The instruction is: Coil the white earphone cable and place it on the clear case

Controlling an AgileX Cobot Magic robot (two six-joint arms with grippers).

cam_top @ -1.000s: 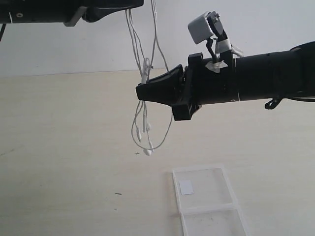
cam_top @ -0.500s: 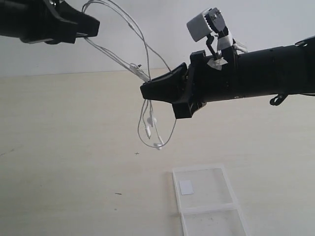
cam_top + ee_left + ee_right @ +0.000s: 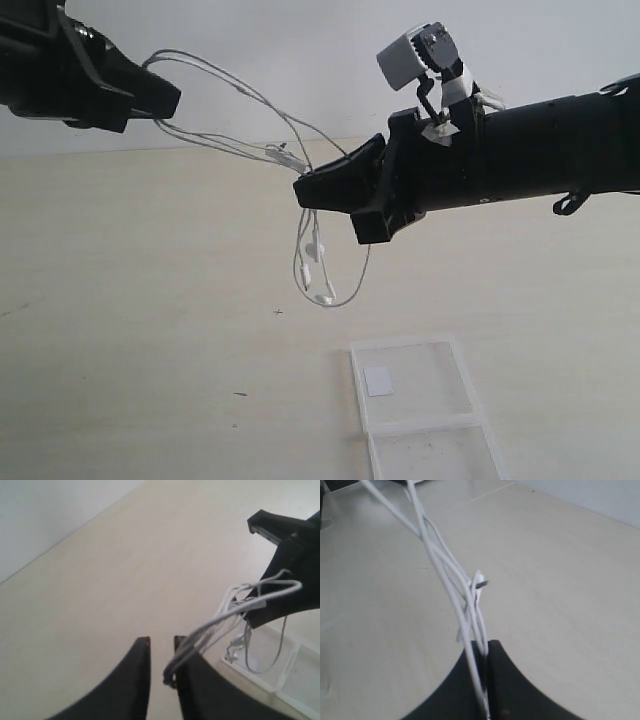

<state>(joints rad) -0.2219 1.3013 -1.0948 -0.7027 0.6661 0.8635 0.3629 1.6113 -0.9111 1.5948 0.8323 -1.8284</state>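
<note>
Exterior view. Two black arms reach in over a pale table (image 3: pixel 130 300), whose far edge meets a light wall. One white earphone cable (image 3: pixel 272 152) is strung in the air between them, touching neither the table nor the case.

The left gripper (image 3: pixel 170 100) is high on the left. Its wrist view shows the two fingers standing apart with table visible in the gap, and the strands lie against the inner edge of one finger only.

The right gripper (image 3: pixel 300 190) is near the middle, its fingers closed on the bunched strands. From this pinch a loop hangs down, carrying small white pieces (image 3: pixel 325 297) – their number cannot be told.

One clear case (image 3: pixel 410 343) lies flat on the table, below and to the right of the loop and well apart from it. It has two halves – the nearer cut by the picture's lower edge – and one white sticker (image 3: pixel 378 380) in the farther half. Bare tabletop surrounds the case on its visible sides.
</note>
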